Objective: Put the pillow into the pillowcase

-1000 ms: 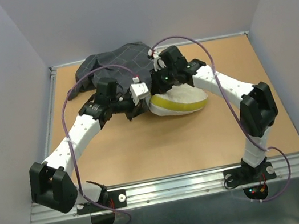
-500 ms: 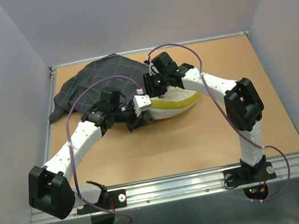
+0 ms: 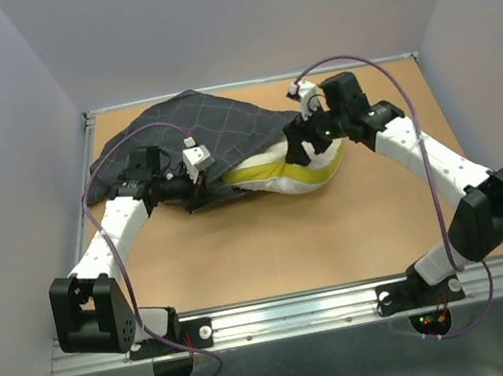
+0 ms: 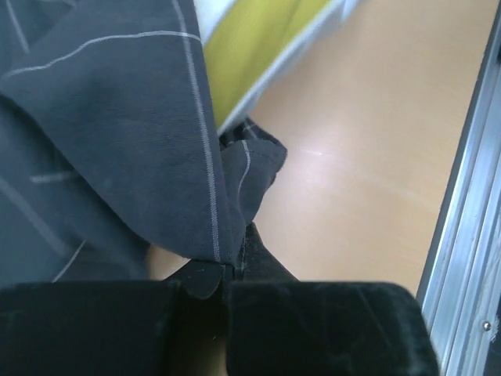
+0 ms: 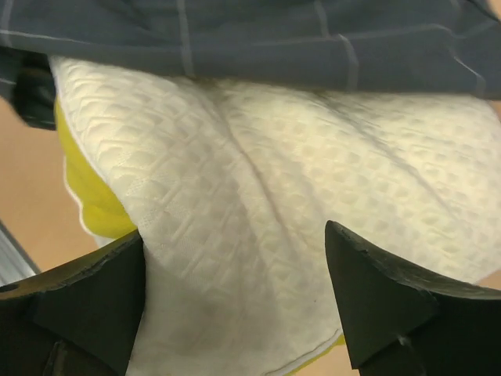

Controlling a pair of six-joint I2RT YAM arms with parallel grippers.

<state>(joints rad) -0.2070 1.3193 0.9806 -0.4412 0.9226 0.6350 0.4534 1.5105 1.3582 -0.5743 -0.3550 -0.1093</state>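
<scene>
The pillowcase (image 3: pixel 208 132), dark grey with thin pale lines, lies spread at the back left and drapes over the left part of the pillow (image 3: pixel 300 175). The pillow's yellow band and white quilted end stick out to the right. My left gripper (image 3: pixel 196 192) is shut on the pillowcase's lower hem; in the left wrist view the cloth (image 4: pixel 117 141) hangs from the closed left gripper (image 4: pixel 232 265), with the pillow's yellow edge (image 4: pixel 250 55) behind. My right gripper (image 3: pixel 299 146) stands open at the pillow's right end. In the right wrist view the right gripper (image 5: pixel 235 258) spans the white quilted pillow (image 5: pixel 274 188) without pinching it, under the pillowcase (image 5: pixel 235 35).
The brown table (image 3: pixel 292 249) is boxed in by pale walls on three sides. An aluminium rail (image 3: pixel 293 312) runs along the near edge, also seen as the rail (image 4: pixel 462 235) at the right of the left wrist view. Purple cables loop above both arms.
My right gripper has opened, let go of the pillow and drawn back to the right. The left gripper, still shut, has pulled the pillowcase leftward, and the cloth now lies spread over the pillow.
</scene>
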